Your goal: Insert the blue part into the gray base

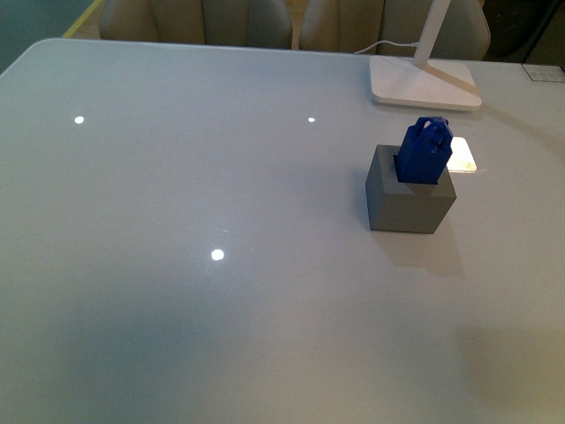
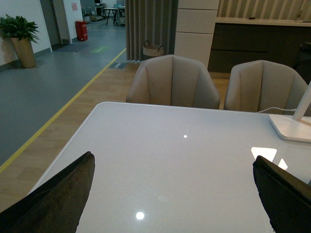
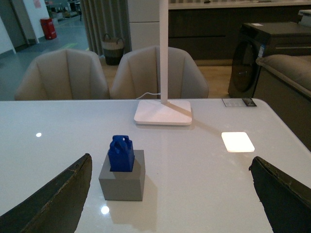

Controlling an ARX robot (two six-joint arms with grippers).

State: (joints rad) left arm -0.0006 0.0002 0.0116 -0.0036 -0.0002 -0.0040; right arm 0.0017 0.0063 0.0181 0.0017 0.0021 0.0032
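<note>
The blue part (image 1: 425, 150) stands upright in the square hole of the gray base (image 1: 409, 201), its loop handle on top, at the table's right side. Both show in the right wrist view, the blue part (image 3: 121, 153) seated in the gray base (image 3: 123, 182). My right gripper (image 3: 170, 194) is open and empty, raised well back from the base, which lies toward one of its fingers (image 3: 58, 196). My left gripper (image 2: 172, 194) is open and empty over bare table; neither task object shows in its view. Neither gripper appears in the front view.
A white lamp base (image 1: 425, 82) with its arm and cord stands behind the gray base at the table's far right. Beige chairs (image 2: 172, 80) line the far edge. A bright light patch (image 1: 462, 155) lies beside the base.
</note>
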